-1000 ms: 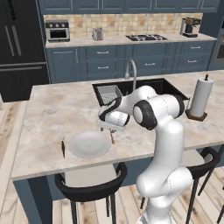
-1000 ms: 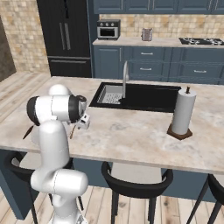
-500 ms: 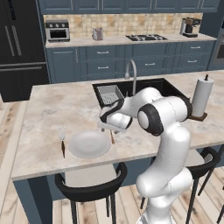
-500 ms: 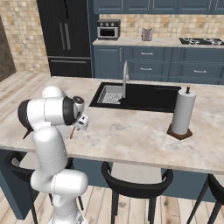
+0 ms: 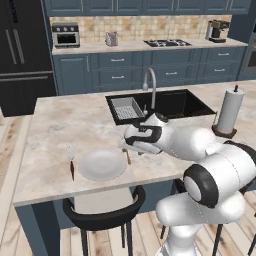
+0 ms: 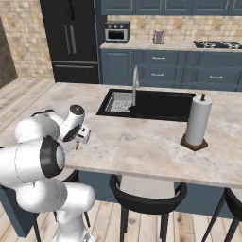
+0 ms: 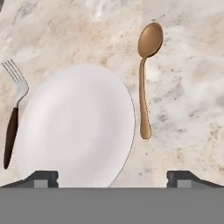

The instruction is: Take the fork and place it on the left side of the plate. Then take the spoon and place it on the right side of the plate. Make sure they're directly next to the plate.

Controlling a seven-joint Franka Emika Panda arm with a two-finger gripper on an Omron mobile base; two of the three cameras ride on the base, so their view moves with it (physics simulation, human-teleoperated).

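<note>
- Three task things sit together on the desk [image 5: 60, 125] in the left base view: plate [image 5: 101, 164] near the front edge, fork [image 5: 71, 161] just beside its left rim, spoon [image 5: 127, 156] just beside its right rim. Looks like both placements are done, cutlery tucked close as the task asks.
- Hand [image 5: 134, 148] hangs over the spoon side, low, holding nothing as far as I can tell. Sink [image 5: 165, 102] and paper towel roll [image 5: 228, 111] sit close together, so there is open desk behind and to the right for pulling away.
- Right base view: hand [image 6: 78, 142] partly hidden behind the arm, jaws hard to read here. Desk [image 6: 142, 142] is bare between arm and paper towel roll [image 6: 196, 123]; front edge is close below the hand.
- Hand view: fingertips [image 7: 43, 177] stand wide apart at the bottom, nothing between them, hand empty. Plate [image 7: 78, 124] in the middle, fork [image 7: 14, 111] near its left rim with tines away, spoon [image 7: 145, 78] alongside the right rim with a thin gap, bowl away. Both roughly parallel, neither on the plate.
</note>
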